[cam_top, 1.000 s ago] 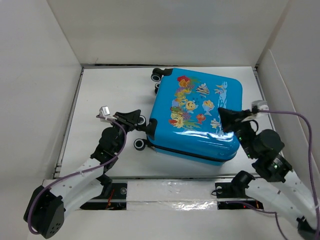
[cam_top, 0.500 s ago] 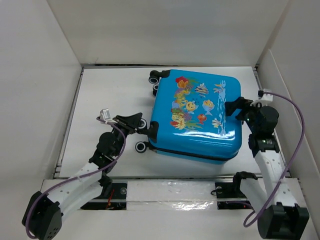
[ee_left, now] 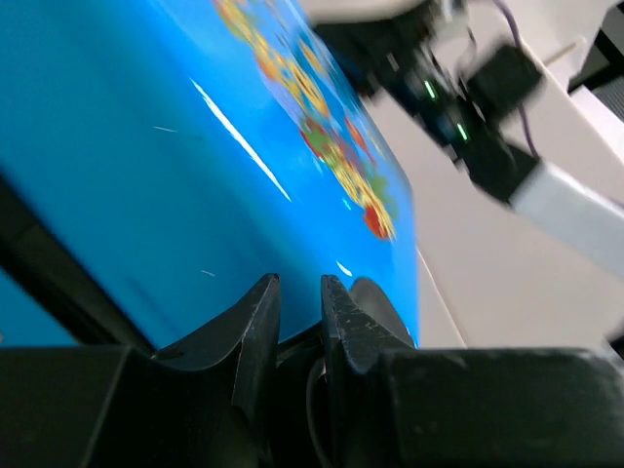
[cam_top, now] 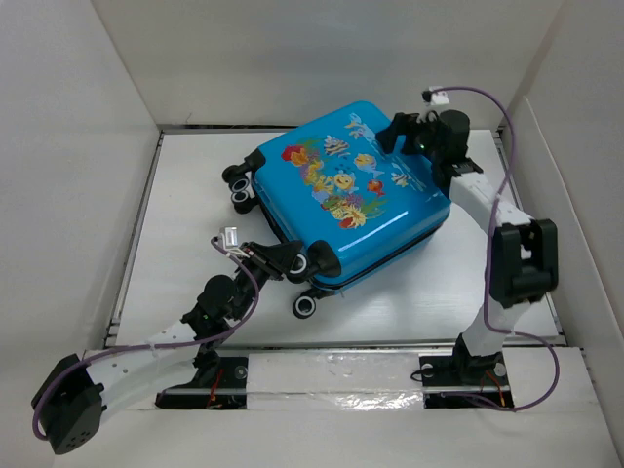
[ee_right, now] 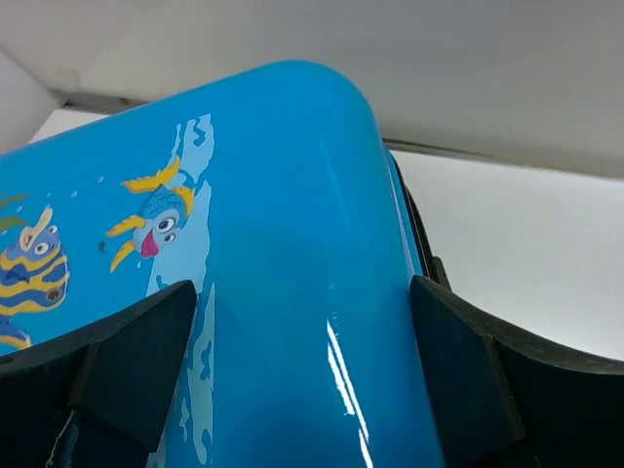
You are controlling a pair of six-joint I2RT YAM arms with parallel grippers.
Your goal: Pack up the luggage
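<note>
White walls (cam_top: 292, 58) stand round a white bench (cam_top: 185, 195). On it, toward the far side, lies the luggage (cam_top: 341, 190), flat, shut, fish side up and turned at a slant. The left arm (cam_top: 146, 343) reaches to its near corner, close to a black wheel (cam_top: 306, 307). The left jaws are almost together, with only a thin gap, and I cannot tell if they pinch anything. The right arm (cam_top: 487, 200) reaches to the far right corner. The right jaws are wide apart, one on each side of the round corner, and hold nothing.

I think the luggage must be opened before anything can go in. Its shell is smooth and shiny, so the right jaws could slip off that round corner. The luggage could slide or spin away if one arm pushes harder than the other
</note>
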